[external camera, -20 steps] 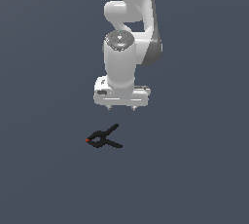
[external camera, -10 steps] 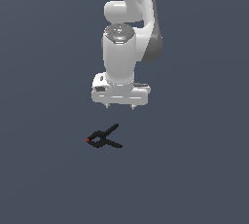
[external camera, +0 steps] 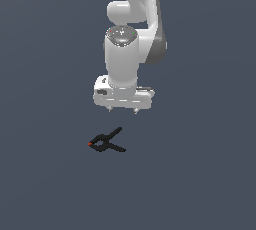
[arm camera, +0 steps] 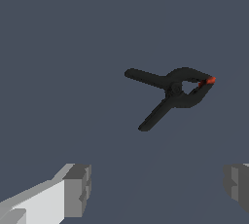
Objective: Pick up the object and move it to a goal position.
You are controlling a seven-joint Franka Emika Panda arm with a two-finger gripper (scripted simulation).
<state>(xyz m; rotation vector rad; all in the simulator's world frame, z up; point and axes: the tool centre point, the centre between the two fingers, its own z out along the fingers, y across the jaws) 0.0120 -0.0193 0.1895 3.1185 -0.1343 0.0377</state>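
A small black spring clamp (external camera: 106,142) lies flat on the plain dark grey floor (external camera: 45,184), toward the exterior view's left of centre and nearer the camera than the arm. Its red-orange tip (external camera: 90,144) points to the exterior view's left, and its two thin handles splay out to the exterior view's right, one angled up and away, the other running nearly level.

The white Panda arm (external camera: 132,29) comes down from the top of the exterior view, its wrist pointing straight down. The gripper (external camera: 122,110) hangs above the floor, farther back than the clamp and slightly to the exterior view's right, not touching it.

In the wrist view the two grey fingertips (arm camera: 78,190) stand wide apart with nothing between them, so the gripper is released and empty, and the clamp (arm camera: 174,93) sits clear of them.
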